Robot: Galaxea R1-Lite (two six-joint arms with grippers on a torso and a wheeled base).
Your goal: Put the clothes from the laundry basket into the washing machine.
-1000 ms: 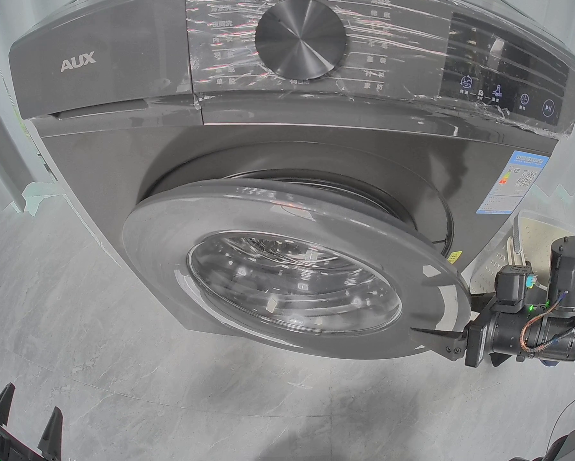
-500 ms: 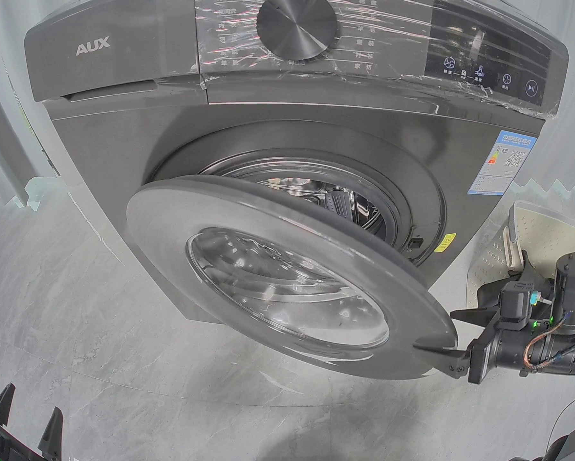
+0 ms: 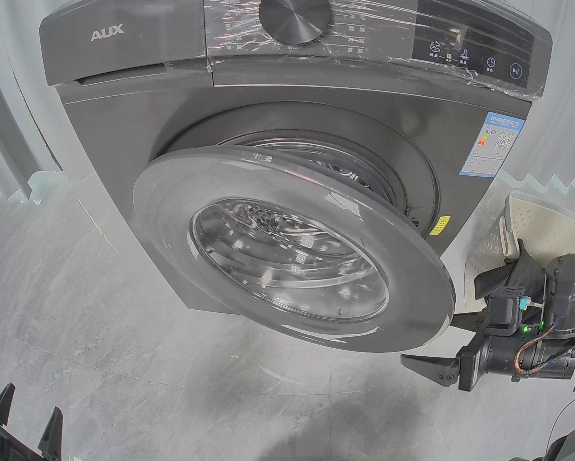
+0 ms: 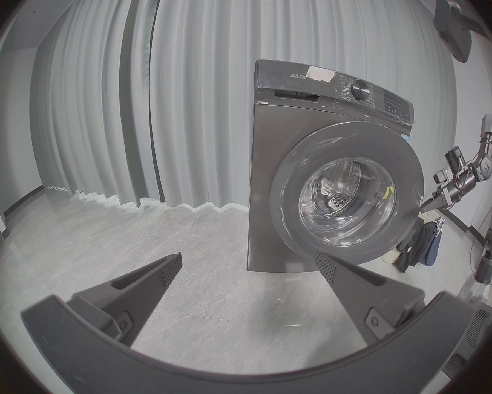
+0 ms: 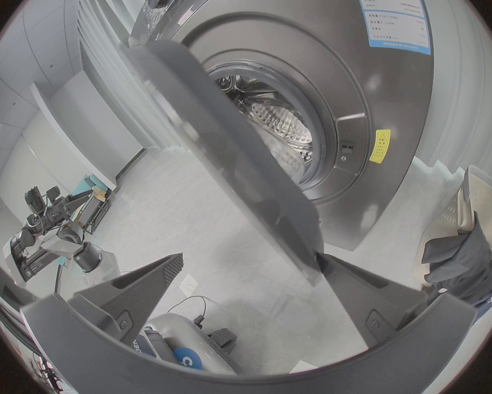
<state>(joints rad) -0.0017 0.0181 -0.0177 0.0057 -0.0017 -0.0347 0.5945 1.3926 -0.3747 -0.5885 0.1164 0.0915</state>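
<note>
Clothes, dark garments, hang draped over the near rim of a pale, perforated laundry basket. The basket stands on the floor at the far right, just beside the right side of the washing machine. No clothes can be seen in the machine. The grey front-loading washing machine fills the middle of the scene. Its round, glass-centred door, hinged on the left, stands part open. It swings out toward the near side, so the steel drum shows through the gap behind it.

The right gripper sits low on the right, at the free edge of the door. Its two fingers are spread apart with the door's rim between them, and it grips nothing. One finger is very close to the rim, but whether it touches cannot be told. The arm lies just in front of the basket, near the hanging garments. The left gripper rests well apart at the near left, well above the floor, its fingers also spread and empty.

The door looks not yet wide enough for loading. Because the spread fingers only bracket the rim, the edge could slip out and the door could drift back toward shut. The right arm is so near the draped clothes that it could snag them and drag them onto the floor. It could also nudge the light basket out of place.
</note>
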